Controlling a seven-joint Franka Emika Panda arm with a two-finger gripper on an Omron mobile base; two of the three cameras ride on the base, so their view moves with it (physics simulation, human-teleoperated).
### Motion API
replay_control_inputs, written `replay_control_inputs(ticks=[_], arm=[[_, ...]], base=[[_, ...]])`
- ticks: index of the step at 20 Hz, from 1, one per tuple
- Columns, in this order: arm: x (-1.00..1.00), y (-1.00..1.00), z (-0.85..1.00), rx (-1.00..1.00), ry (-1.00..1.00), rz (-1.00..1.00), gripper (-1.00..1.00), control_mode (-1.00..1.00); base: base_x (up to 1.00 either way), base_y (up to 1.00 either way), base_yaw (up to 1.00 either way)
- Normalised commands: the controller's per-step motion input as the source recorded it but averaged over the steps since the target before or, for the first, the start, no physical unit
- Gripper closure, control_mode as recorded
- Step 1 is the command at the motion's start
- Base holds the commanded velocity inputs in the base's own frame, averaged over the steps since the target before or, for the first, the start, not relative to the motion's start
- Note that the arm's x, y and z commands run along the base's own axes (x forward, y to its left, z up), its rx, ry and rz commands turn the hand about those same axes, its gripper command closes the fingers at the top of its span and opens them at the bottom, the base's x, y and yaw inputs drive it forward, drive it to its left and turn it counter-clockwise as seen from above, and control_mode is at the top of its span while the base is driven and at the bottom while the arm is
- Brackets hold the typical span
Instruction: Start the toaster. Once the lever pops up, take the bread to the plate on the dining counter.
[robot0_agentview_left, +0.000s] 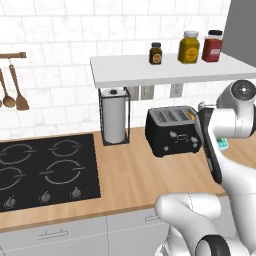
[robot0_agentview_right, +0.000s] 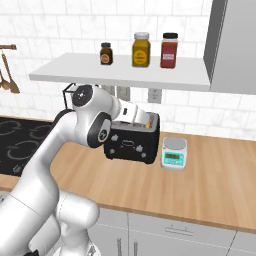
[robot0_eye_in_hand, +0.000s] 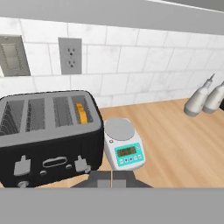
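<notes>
The black four-slot toaster (robot0_eye_in_hand: 48, 140) stands on the wall-side wood counter against the tiles, also seen as the toaster (robot0_agentview_left: 172, 131) and the toaster (robot0_agentview_right: 134, 140). The bread (robot0_eye_in_hand: 80, 113) sits low in its rightmost slot, only an orange-tan edge showing. Two levers (robot0_eye_in_hand: 80, 164) are on its front face. My gripper (robot0_eye_in_hand: 111, 179) is shut and empty, hovering just in front of the toaster's right front corner, touching nothing. The plate and the dining counter are out of view.
A small digital scale (robot0_eye_in_hand: 124, 146) sits right of the toaster, close to the fingers. Two bottles with pointed spouts stand farther right. A paper towel holder (robot0_agentview_left: 114, 116) and black cooktop (robot0_agentview_left: 45, 170) lie left. A shelf (robot0_agentview_left: 165, 70) with jars overhangs the toaster.
</notes>
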Motion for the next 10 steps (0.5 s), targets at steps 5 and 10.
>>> replay_control_inputs(ticks=[5, 10], arm=[[0.0, 0.0, 0.0, 0.0, 0.0, 0.0, 1.0, -1.0], [0.0, 0.0, 0.0, 0.0, 0.0, 0.0, 1.0, -1.0]], base=[[0.0, 0.0, 0.0], [0.0, 0.0, 0.0]])
